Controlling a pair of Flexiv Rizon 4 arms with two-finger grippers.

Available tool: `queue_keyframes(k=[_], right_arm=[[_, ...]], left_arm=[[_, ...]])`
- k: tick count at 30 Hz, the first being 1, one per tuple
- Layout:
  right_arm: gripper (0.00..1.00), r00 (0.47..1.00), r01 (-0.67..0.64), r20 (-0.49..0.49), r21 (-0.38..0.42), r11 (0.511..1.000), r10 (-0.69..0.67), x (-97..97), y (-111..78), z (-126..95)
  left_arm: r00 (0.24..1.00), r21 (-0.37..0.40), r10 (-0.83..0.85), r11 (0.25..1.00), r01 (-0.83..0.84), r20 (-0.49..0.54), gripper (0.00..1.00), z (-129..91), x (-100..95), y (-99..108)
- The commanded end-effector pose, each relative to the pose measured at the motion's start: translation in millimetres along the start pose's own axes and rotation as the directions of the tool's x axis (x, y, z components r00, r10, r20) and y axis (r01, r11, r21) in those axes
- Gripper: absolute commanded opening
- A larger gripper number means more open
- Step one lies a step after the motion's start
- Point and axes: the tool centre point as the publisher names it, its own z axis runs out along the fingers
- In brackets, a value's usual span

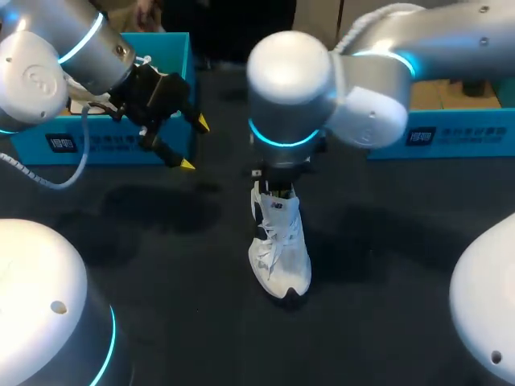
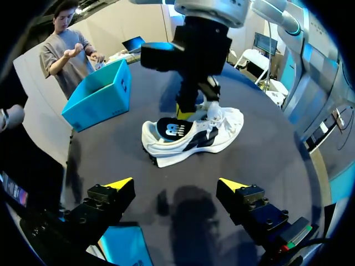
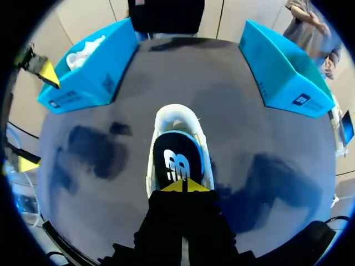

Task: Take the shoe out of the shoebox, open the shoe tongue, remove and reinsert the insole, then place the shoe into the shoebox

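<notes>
A white shoe [image 1: 280,251] with black side marks stands on its sole mid-table, toe toward the front edge. Its black insole [image 3: 177,160] lies in the opening, the heel end raised a little above the collar [image 2: 173,128]. My right gripper [image 3: 184,186] hangs straight over the heel, shut on the insole's heel end; in the head view it is [image 1: 273,190], under the arm's wrist. My left gripper [image 1: 193,145] hovers open and empty to the shoe's left, near the shoebox [image 1: 105,137]; its yellow tips frame the shoe [image 2: 194,136] from a distance, with the gripper [image 2: 176,184] well short of it.
The blue shoebox [image 3: 89,72] at the back left holds the other white shoe. A second blue box [image 1: 459,133] stands at the back right. Dark bare table [image 1: 161,265] lies on both sides of the shoe and before it.
</notes>
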Motion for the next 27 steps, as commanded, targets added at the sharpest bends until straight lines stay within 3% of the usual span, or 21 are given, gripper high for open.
queue_keyframes(k=[1,21,24,27], right_arm=[[0.0,0.997,0.015,0.077,0.025,1.0,-0.016,5.2,3.5,14],[0.0,0.995,0.092,-0.029,0.05,0.995,-0.091,-10.7,8.5,68],[0.0,0.995,0.095,-0.025,0.047,0.994,-0.094,-14.6,9.9,63],[0.0,0.996,0.093,-0.01,-0.003,0.996,-0.093,-16.0,14.5,49]], left_arm=[[1.0,-0.002,0.001,1.0,-0.001,0.001,1.0,0,0.9,0],[1.0,-0.002,0.001,1.0,-0.001,0.001,1.0,0,0.9,0],[1.0,-0.002,0.001,1.0,-0.001,0.001,1.0,0,0.9,0],[1.0,-0.002,0.001,1.0,-0.001,0.001,1.0,0,0.9,0]])
